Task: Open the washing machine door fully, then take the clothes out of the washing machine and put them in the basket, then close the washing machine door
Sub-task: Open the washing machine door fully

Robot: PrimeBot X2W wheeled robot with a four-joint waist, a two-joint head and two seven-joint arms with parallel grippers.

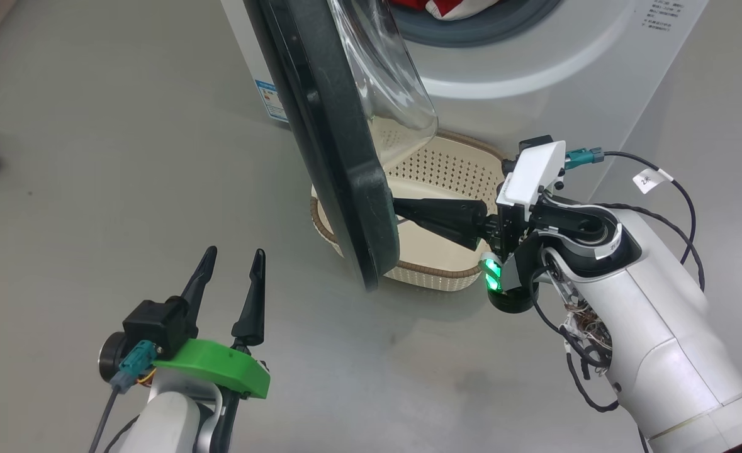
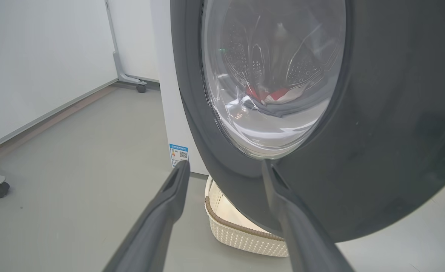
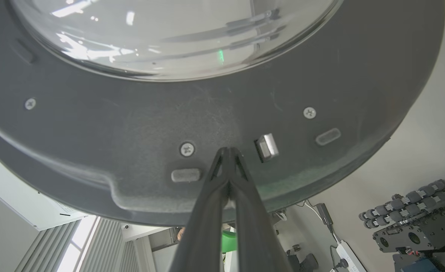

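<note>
Left tool (image 1: 235, 251) splayed, right tool (image 3: 228, 151) clenched, seemingly touching washing machine door (image 3: 131, 124), clothes (image 1: 454, 7) mostly hidden

Smooth grey floor (image 2: 75, 170) meets a white wall (image 2: 37, 56), with a grey wheeled stand leg (image 2: 128, 79) beside it.

Door rim (image 1: 336, 157): dark matt plastic, finely grained.
Door glass (image 1: 386, 82): clear, glossy.
Basket (image 1: 452, 170): cream perforated plastic, brown woven-look rim.
Floor (image 1: 94, 189): smooth grey, faint sheen.
</note>
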